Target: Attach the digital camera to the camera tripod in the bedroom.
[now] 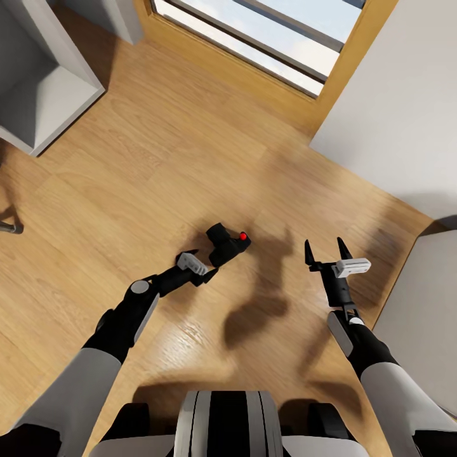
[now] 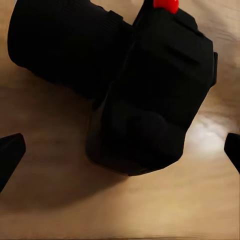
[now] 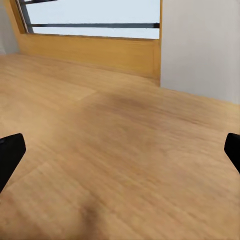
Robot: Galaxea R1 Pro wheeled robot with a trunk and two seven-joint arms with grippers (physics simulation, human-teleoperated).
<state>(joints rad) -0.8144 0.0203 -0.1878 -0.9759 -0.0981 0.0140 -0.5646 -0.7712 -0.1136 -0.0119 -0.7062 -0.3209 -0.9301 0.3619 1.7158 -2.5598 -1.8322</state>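
Observation:
The digital camera, a chunky black body with a red button on top, lies on the light wood floor. My left gripper is open, low over the floor just on my side of it. In the left wrist view the digital camera looms close, ahead of the two spread fingertips, which do not touch it. My right gripper hangs open to the camera's right, holding nothing; ahead of it is bare floor. A grey leg end with a dark foot pokes in at the left edge; I cannot tell whether it is the camera tripod's.
A white open shelf unit stands at the upper left. A wood-framed window runs along the floor at the top. A white wall closes the right side, with a white panel near my right arm.

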